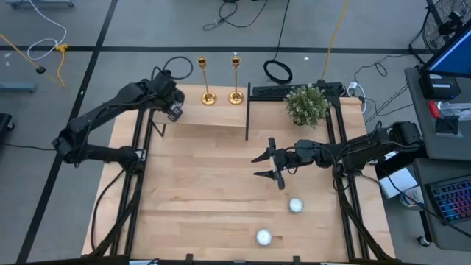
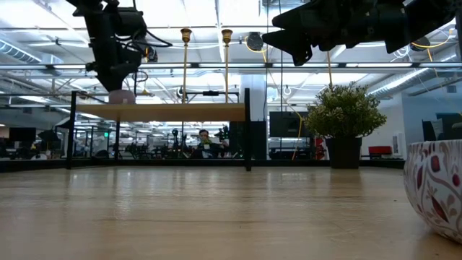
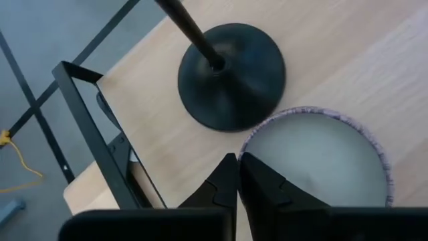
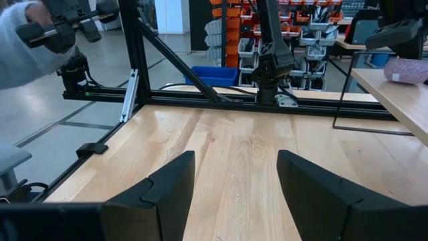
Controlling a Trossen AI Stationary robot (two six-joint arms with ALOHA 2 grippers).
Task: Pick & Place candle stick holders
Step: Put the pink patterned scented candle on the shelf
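Nearest, two white round things lie at six o'clock on the table (image 1: 191,191), and above them the right gripper (image 1: 263,167) hangs mid-table, fingers spread, gripping nothing. Farther back, two gold candle stick holders (image 1: 208,81) stand side by side on the raised shelf (image 1: 199,131) at twelve o'clock, the bushy plant (image 1: 307,105) at one. At eleven o'clock the left gripper (image 3: 237,179), fingers pressed together and empty, hovers over one black candle stick holder (image 3: 232,75) touching a pale bowl (image 3: 321,157).

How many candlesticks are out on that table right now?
3: two gold candlesticks stand side by side on the raised shelf; a black candlestick stands under the left gripper, beside a round candle.
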